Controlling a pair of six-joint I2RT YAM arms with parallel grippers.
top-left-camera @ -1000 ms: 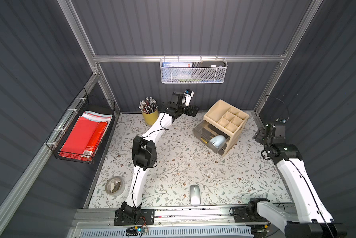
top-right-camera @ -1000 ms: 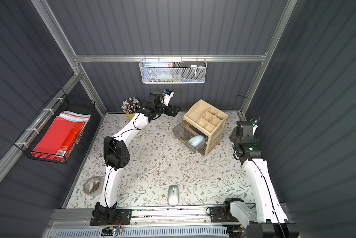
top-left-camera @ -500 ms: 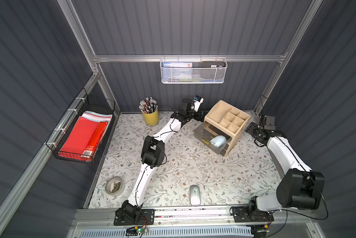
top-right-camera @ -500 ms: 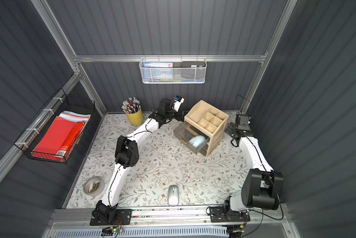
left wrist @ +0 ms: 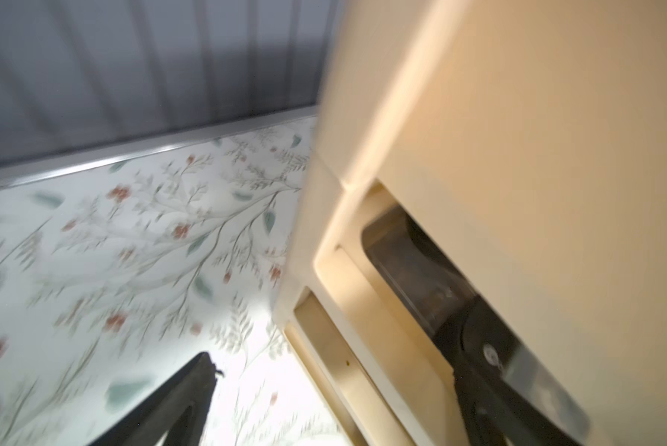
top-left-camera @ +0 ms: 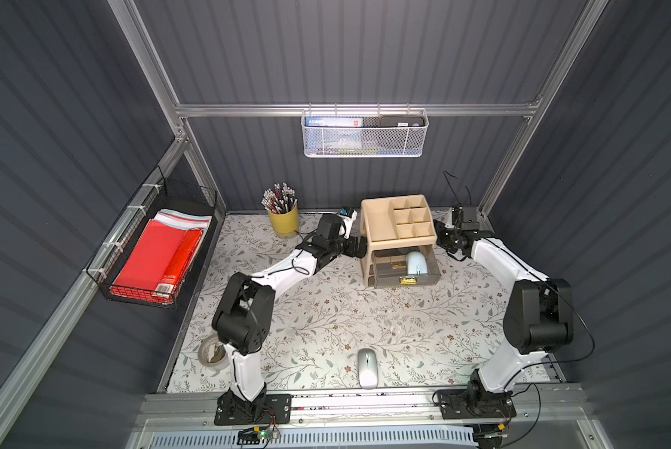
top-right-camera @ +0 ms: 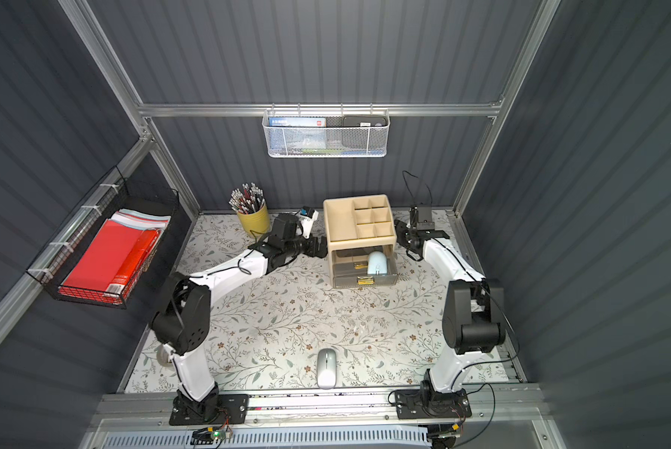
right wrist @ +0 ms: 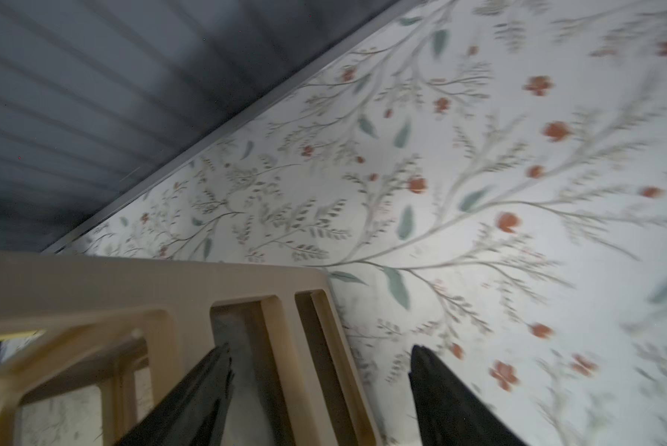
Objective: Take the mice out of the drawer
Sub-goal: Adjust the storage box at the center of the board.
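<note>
A beige organizer stands at the back of the table, its translucent drawer pulled out toward the front. A pale blue mouse lies in the drawer beside small gold items. A silver-white mouse rests on the mat near the front edge. My left gripper is open against the organizer's left side, straddling its rear post. My right gripper is open at the right side, fingers either side of a corner post. Other mice are out of view.
A yellow cup of pencils stands behind the left arm. A tape roll lies at the front left. A black wire basket with red folders hangs on the left wall, a white mesh basket on the back wall.
Both arms have swung in to the organizer's two sides. The organizer, which stood turned at an angle, now sits square with its drawer facing the front. The silver-white mouse has not moved.
</note>
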